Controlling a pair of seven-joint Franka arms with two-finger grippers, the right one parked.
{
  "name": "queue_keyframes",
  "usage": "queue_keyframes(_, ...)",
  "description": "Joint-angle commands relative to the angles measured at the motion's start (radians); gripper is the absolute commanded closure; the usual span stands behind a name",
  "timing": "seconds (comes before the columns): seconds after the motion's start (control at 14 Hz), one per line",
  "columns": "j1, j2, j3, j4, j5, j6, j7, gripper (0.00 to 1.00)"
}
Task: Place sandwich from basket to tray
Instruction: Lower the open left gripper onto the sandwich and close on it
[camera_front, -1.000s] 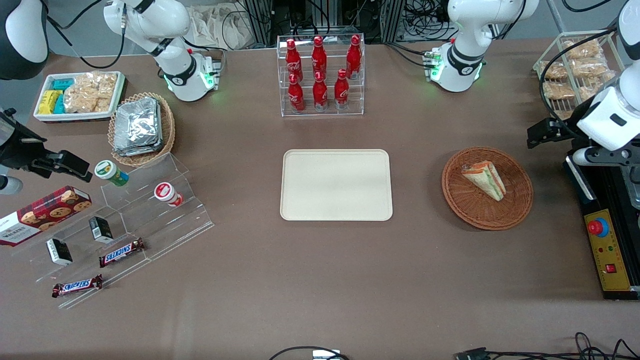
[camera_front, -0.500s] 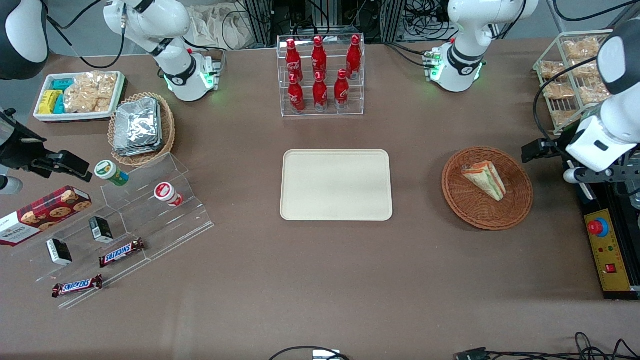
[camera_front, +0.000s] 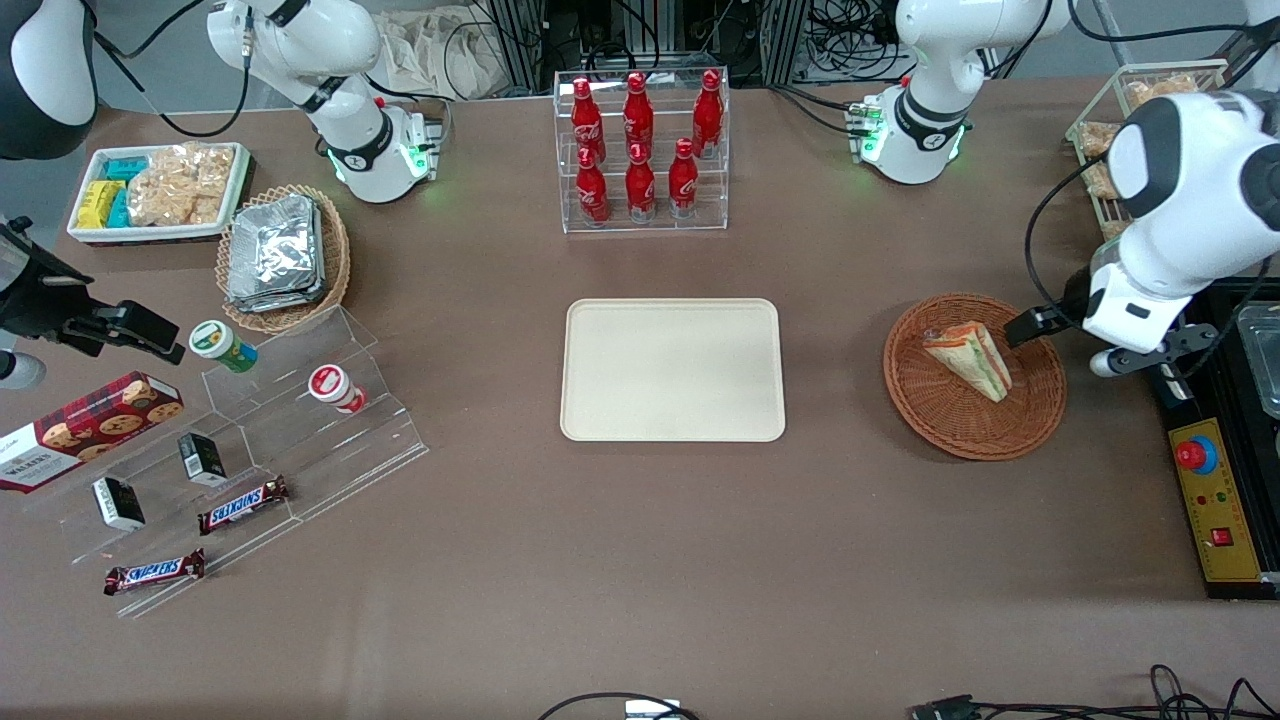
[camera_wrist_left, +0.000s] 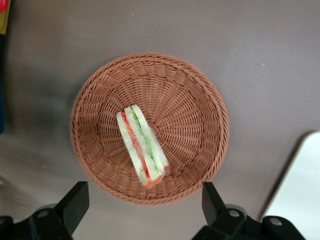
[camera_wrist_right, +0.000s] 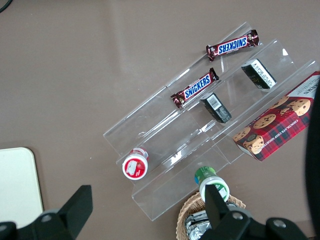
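The gripper (camera_wrist_left: 142, 210) is hanging above the basket (camera_wrist_left: 200, 100) with its jaws wide open. The sandwich (camera_wrist_left: 142, 146) is lying in the basket, well below the jaws. It looks soft, light and slippery-wrapped, so a gentle pinch across the bread sides seems best.

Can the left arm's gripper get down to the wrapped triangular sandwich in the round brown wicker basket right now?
Probably yes. The gripper hangs above the round brown wicker basket with jaws open, and nothing covers the wrapped triangular sandwich, which lies alone inside.
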Motion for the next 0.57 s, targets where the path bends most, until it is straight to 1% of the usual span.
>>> queue_keyframes(0.0,0.008,-0.027,-0.004,-0.067,0.0,0.054,-0.066,0.0)
queue_keyframes(0.07,0.008,-0.024,-0.004,-0.087,-0.002,0.075,-0.069,0.0)
queue_keyframes(0.5,0.011,-0.014,-0.004,-0.288,-0.005,0.358,-0.135,0.0)
